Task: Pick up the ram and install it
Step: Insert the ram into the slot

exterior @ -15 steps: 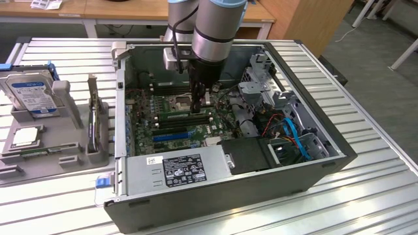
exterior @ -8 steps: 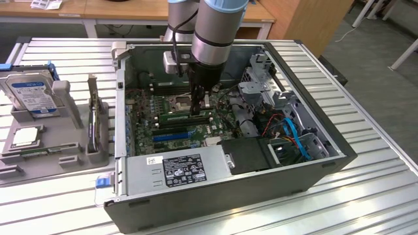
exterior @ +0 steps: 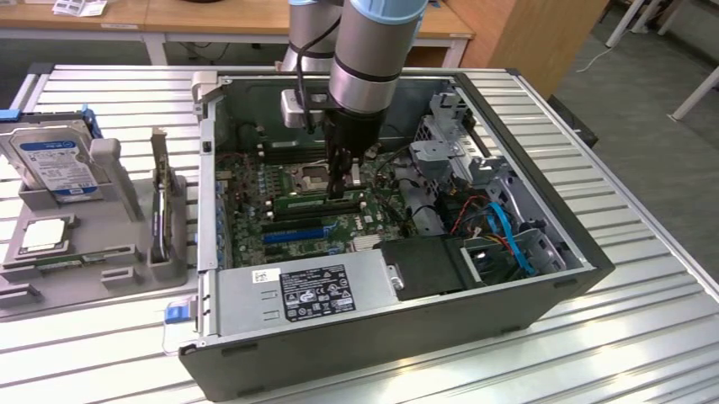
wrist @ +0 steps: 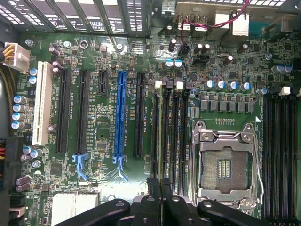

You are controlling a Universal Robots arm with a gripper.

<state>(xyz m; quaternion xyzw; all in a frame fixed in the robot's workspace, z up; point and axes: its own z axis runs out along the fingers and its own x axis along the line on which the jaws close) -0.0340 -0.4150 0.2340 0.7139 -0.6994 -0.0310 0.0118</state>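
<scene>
Case walls (exterior: 371, 353) around open-topped motherboard (exterior: 249, 225)

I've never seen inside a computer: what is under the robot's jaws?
The ram, seen edge-on, standing among the black memory slots beside the empty processor socket. The shut jaws cover one end, so its seating there cannot be seen.
</scene>
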